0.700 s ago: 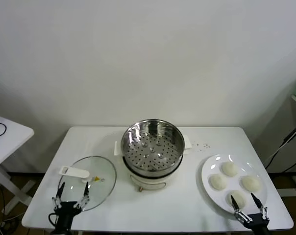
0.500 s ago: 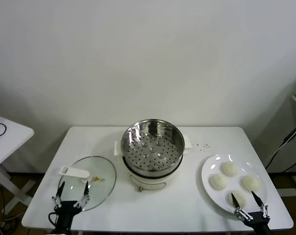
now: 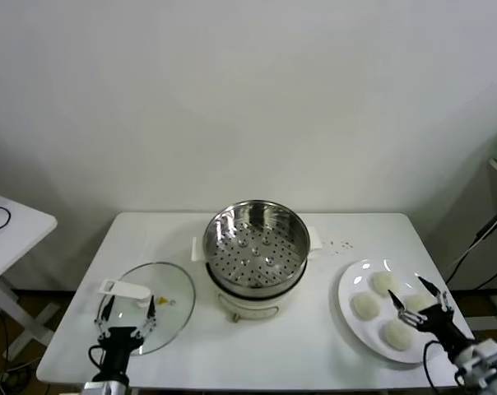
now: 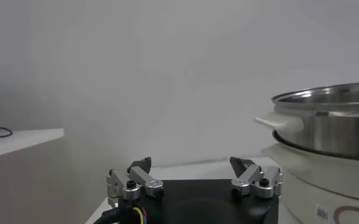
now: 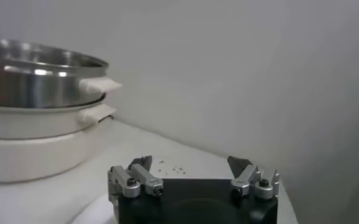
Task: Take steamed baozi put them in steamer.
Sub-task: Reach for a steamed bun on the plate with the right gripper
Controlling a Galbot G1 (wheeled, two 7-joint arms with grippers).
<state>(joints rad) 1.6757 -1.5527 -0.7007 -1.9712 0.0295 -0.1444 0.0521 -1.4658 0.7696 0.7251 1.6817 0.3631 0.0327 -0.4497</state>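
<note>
The steamer (image 3: 255,247) stands at the table's middle, a shiny steel pot with an empty perforated tray on a cream base. Four off-white baozi lie on a white plate (image 3: 357,326) at the right: far (image 3: 385,282), left (image 3: 365,305), near (image 3: 397,335) and right (image 3: 420,304). My right gripper (image 3: 411,294) is open and empty, hovering over the plate at the right baozi. My left gripper (image 3: 129,309) is open and empty over the glass lid (image 3: 168,303). The steamer also shows in the left wrist view (image 4: 331,122) and the right wrist view (image 5: 39,79).
The glass lid with its white handle (image 3: 125,289) lies flat at the table's front left. A second white table (image 3: 10,226) stands off to the left. The white table top (image 3: 306,350) has bare room in front of the steamer.
My right gripper has moved away from the front edge, from the near baozi to over the right baozi. My left gripper has shifted slightly forward over the lid.
</note>
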